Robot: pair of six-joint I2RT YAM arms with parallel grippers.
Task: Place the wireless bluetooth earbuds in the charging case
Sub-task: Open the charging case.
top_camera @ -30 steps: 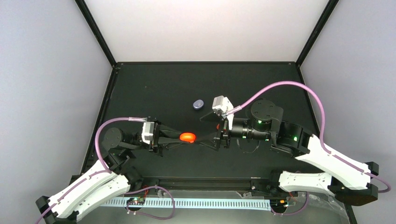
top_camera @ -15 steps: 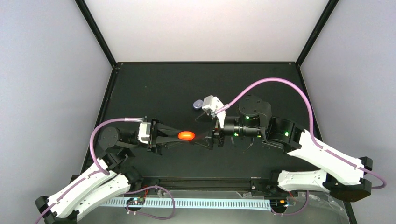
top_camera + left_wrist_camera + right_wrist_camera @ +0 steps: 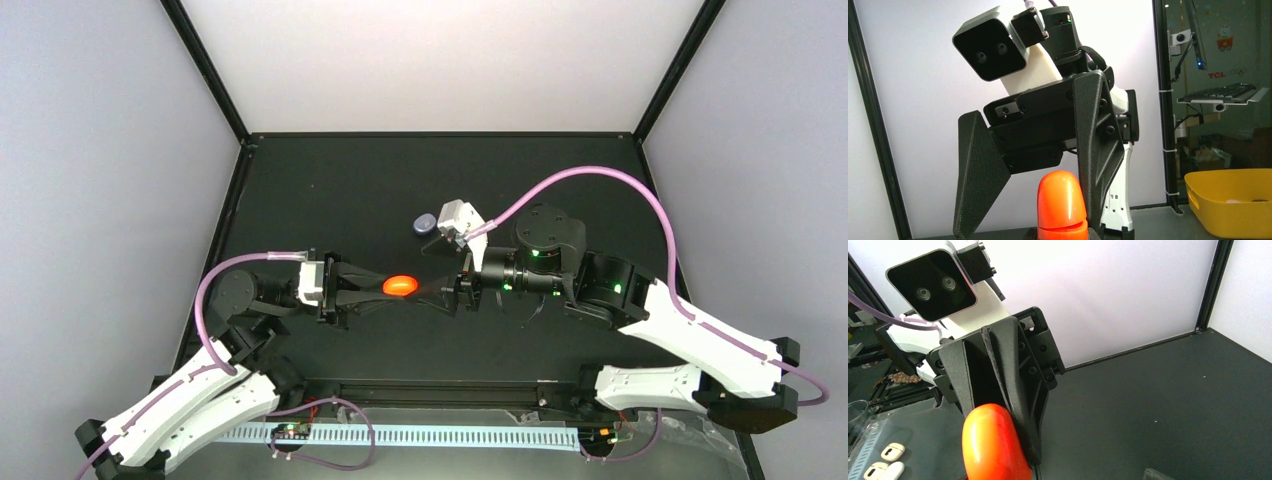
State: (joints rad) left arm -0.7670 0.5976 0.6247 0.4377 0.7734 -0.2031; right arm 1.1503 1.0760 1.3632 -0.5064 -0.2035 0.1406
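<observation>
An orange charging case hangs above the table's middle, with my left gripper shut on its lower end. In the left wrist view the orange charging case stands upright with a seam line near its base. My right gripper faces it from the right, open, and its fingers stand just short of the case's rounded top. The right wrist view shows the case pressed against the left gripper's dark fingers. The earbuds are at the lower left of that view.
A purple case lies on the black table just left of the right wrist camera. Several white pods lie by the near rail. A yellow bin sits beyond the table's right frame post.
The right arm has moved left, bringing its open fingers up close to the orange case. The left gripper with the case has shifted slightly left.
</observation>
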